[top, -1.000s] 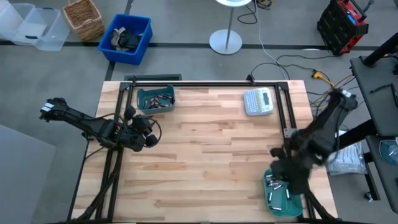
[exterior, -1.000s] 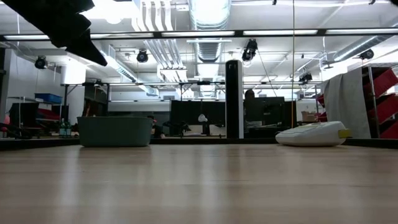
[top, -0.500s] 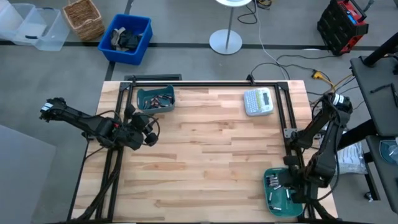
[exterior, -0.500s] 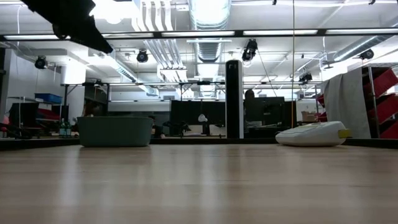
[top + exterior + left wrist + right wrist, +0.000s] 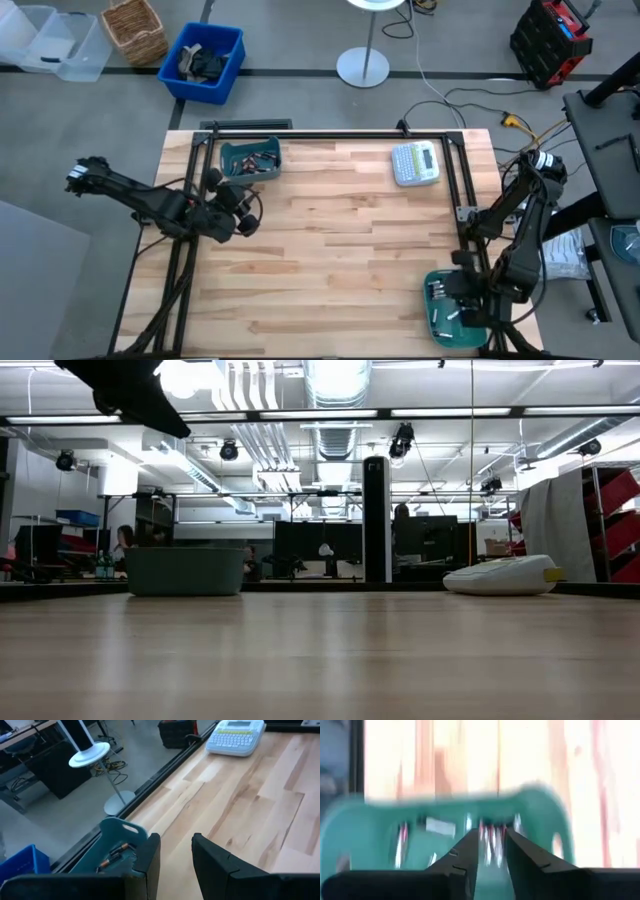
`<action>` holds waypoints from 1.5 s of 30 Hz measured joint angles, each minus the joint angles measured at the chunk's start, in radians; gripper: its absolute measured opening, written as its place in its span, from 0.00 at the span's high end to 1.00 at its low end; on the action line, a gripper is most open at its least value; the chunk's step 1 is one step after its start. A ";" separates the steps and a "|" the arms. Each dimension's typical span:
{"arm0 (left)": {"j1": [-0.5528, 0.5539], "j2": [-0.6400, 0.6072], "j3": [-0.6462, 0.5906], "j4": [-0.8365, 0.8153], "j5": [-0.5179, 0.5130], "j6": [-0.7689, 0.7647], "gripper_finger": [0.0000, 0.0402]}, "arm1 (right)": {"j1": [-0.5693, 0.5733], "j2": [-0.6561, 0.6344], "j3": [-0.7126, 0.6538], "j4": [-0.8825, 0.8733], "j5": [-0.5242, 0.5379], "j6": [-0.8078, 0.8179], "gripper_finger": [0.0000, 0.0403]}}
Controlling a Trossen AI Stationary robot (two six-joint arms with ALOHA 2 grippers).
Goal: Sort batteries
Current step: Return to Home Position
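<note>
Silver batteries: flat in green bin, front-right corner, lying at mixed angles; dark batteries: teal bin, back-left; right gripper over green bin, left gripper near left edge, both narrowly parted, empty; table open between bins.

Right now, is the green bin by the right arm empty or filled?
Not empty: the high view shows several silvery batteries lying inside the green bin.

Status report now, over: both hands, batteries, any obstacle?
Left hand open, empty, near far bin. Right hand open, empty, above green bin. Silver batteries in green bin, dark batteries in far bin. No obstacle seen.
</note>
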 joint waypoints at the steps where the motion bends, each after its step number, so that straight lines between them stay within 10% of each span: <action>1: 0.000 0.009 0.000 0.004 0.000 -0.004 0.77 | 0.000 0.000 0.000 0.026 0.054 -0.010 0.77; 8: -0.053 0.085 -0.001 0.191 0.025 0.081 0.77 | -0.073 0.000 0.000 0.156 0.483 -0.062 0.87; 12: -0.110 0.118 -0.001 0.433 0.101 0.286 0.77 | -0.195 0.002 0.000 0.358 0.540 -0.326 0.91; 19: -0.151 0.147 -0.001 0.722 0.250 0.601 0.77 | -0.451 0.002 0.000 0.799 0.425 -0.959 0.95; 25: -0.121 0.120 -0.065 0.851 0.365 0.756 0.77 | -0.673 0.000 -0.032 1.098 0.092 -1.310 0.97; 33: -0.016 -0.055 -0.241 1.017 0.472 0.851 0.79 | -0.924 -0.011 -0.048 1.154 -0.270 -1.445 0.97; 45: -0.013 -0.464 -0.483 1.030 0.495 0.774 0.81 | -1.009 -0.270 -0.232 1.171 -0.290 -1.490 0.97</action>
